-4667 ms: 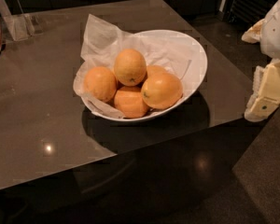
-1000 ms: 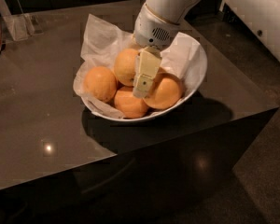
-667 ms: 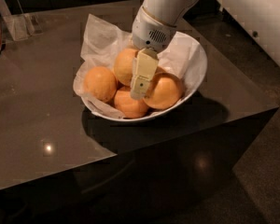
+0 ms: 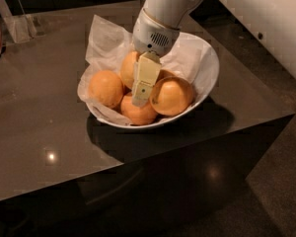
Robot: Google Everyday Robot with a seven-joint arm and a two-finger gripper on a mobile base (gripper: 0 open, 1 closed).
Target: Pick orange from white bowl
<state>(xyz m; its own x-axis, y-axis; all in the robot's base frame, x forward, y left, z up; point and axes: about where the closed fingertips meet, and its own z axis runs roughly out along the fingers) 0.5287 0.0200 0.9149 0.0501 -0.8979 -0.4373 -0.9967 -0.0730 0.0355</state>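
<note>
Gripper: we see the cream-coloured two-finger gripper (image 4: 142, 85) at the end of the white arm, lowered into the wide, shallow, glossy white bowl (image 4: 207, 78); its tip sits among the fruit, and whether it is closed on anything we cannot tell.

Task fruit: the large, pale yellow-orange orange (image 4: 129, 68) lies at the back of the pile, on the crumpled white paper (image 4: 106, 41) lining the bowl. It is directly behind the gripper and to its left in the camera view, looking in contact with it and partly hidden by it.

Long axis: the orange's longer dimension appears to run roughly upright; the gripper's body crosses its right flank, so we judge the coming grasp turns on centring toward that fruit rather than the neighbours.

Neighbours: a rounder orange fruit (image 4: 106, 88) lies at left, a wider oval one (image 4: 171, 96) at right, a smaller one (image 4: 138, 113) in front, all crowded against the gripper's tip.

Setting: the bowl stands near the right edge of the dark glossy bench (image 4: 34, 132).

Change: compared with a second ago, we find the gripper slightly lower and a touch further left; several seconds ago it was well off to the right, clear of the bowl. The fruit looks undisturbed.
</note>
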